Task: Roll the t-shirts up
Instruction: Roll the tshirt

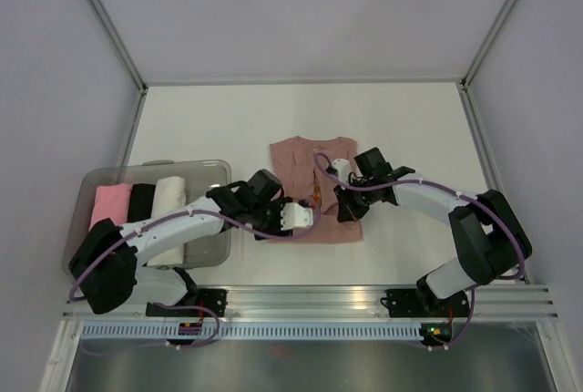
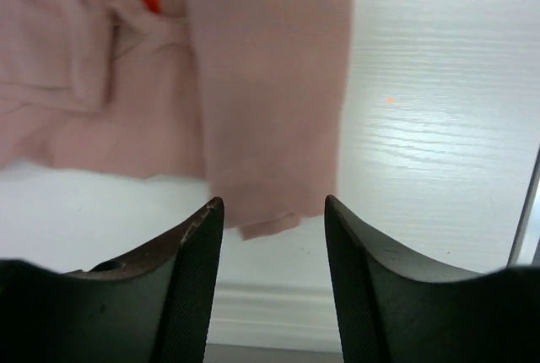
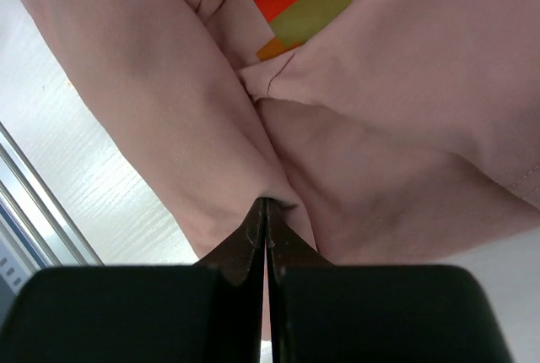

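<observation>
Gently, your right gripper (image 3: 267, 204) pinches the limp, light t-shirt (image 1: 296, 159), your left gripper (image 2: 272, 204) gapes empty; grasp its folded edge.

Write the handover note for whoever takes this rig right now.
Left gripper: open, above a strip of the t-shirt, not clamped.
Right gripper: shut on a fold of the t-shirt.
T-shirt: mid-table, creased and folded over, not rolled yet.
Bin, left side: holds a pink roll, a black roll and a white roll.
Left to do: roll the t-shirt.
</observation>
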Controlling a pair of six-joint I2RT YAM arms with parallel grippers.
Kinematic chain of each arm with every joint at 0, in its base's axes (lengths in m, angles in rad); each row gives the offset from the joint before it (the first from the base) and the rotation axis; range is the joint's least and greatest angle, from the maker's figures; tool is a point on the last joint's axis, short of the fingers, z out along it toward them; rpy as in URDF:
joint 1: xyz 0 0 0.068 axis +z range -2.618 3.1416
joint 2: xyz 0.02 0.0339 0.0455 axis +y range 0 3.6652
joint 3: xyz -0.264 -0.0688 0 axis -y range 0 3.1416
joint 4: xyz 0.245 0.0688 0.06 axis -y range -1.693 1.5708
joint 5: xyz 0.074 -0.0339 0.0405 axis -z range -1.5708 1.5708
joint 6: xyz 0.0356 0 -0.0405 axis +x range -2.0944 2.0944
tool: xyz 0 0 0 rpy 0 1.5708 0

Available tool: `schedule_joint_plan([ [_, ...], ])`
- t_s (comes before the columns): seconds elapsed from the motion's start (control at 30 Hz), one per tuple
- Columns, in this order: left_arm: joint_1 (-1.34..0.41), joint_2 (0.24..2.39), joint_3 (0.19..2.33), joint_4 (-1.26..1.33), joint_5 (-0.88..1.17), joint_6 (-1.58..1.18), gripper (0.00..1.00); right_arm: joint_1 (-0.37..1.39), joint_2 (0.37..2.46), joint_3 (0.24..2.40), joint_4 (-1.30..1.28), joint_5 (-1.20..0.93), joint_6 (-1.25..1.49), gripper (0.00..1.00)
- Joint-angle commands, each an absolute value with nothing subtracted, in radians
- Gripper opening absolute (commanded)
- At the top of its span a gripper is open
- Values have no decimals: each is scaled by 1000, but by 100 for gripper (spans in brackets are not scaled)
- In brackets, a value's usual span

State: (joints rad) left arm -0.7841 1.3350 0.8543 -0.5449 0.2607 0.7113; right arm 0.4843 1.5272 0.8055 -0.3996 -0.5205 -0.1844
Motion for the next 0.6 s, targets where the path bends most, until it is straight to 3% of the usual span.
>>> schedule_joint_plan([
  [0.0, -900, 1290, 764, -410, 124, 709, 58, 480, 1506, 808, -338, -540, -124, 0],
  [0.2, -959, 1360, 695, -321, 19, 699, 59, 480, 1496, 799, -342, -537, -135, 0],
  [0.57, -968, 1446, 669, -305, 37, 715, 59, 482, 1476, 798, -348, -534, -150, 0],
])
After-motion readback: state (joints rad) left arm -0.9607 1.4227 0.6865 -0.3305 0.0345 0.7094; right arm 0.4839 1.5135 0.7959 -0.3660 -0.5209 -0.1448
